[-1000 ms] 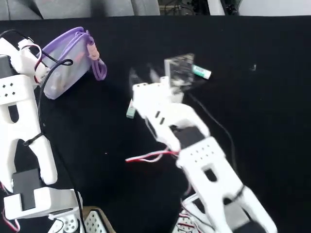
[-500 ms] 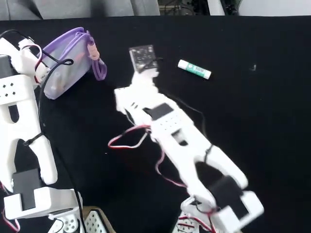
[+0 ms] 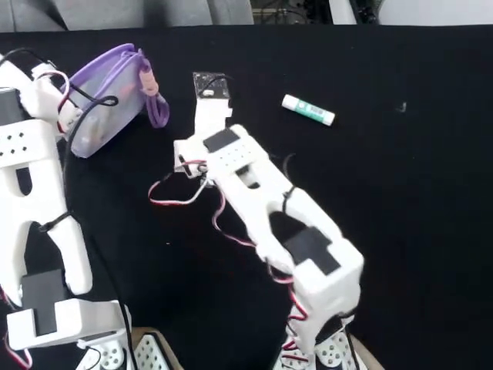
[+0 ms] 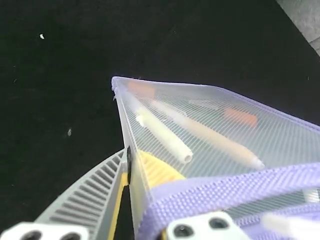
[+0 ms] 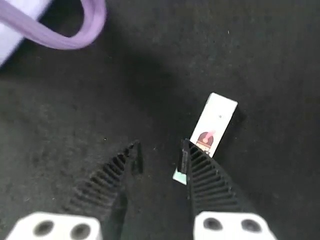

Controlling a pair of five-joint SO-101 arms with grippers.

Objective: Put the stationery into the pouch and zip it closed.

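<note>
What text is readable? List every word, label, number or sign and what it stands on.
On the glue stick: green label, print too small to read.
On the eraser: a pink mark, no legible letters.
On the pouch: none.

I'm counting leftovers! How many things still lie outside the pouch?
2: a glue stick lying alone, and an eraser by the right pincer. More may be hidden.

A black tabletop (image 3: 431, 231) spreads wide, with grey material (image 3: 115, 11) beyond its far edge
</note>
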